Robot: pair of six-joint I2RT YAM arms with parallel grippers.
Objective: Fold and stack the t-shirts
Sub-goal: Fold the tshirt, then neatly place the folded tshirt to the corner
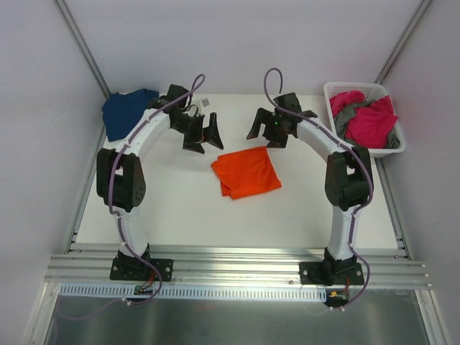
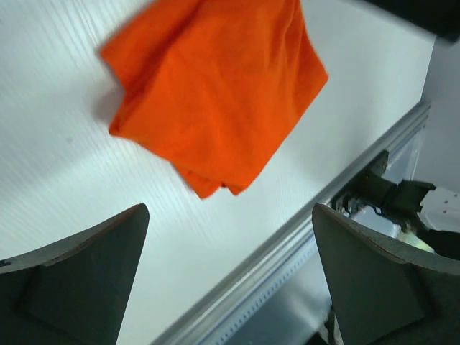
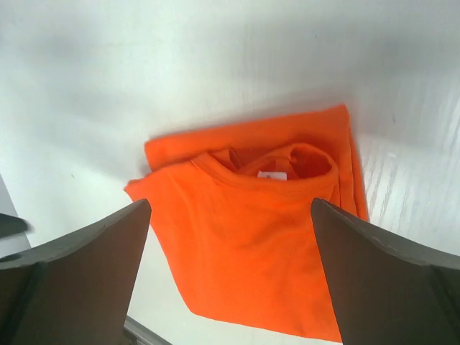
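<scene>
Left fingers [image 2: 72, 287], right fingers [image 3: 388, 280] spread, empty. One folded orange t-shirt [image 1: 246, 171] on surface [image 1: 165, 208] between them. One navy t-shirt [image 1: 122, 115] left of left fingers, arm [image 1: 147, 133] partly covering it. Basket [image 1: 338, 90] right of right fingers: pink/grey shirts [image 1: 370, 122], count unclear.

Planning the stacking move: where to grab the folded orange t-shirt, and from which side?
Likely the edge by the collar, pinching all layers, coming down from above. The orange t-shirt lies folded flat on the table, so only its edges offer purchase.
</scene>
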